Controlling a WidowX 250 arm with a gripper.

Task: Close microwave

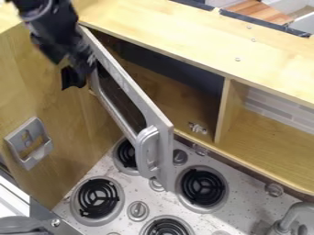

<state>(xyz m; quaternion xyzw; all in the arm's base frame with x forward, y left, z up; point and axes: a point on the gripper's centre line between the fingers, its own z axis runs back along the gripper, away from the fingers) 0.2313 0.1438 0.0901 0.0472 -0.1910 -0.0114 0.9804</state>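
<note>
The black arm [52, 25] is seen in the upper left, slanted down and a bit to the right from the top edge. The gripper [74, 76] is held pointing down at its low end.

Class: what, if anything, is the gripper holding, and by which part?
Nothing, as far as shows: the gripper is beside the door, away from its handle.

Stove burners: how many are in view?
4: one burner partly behind the microwave door, one right of it, one lower left, one at the bottom. Others may be hidden.
</note>
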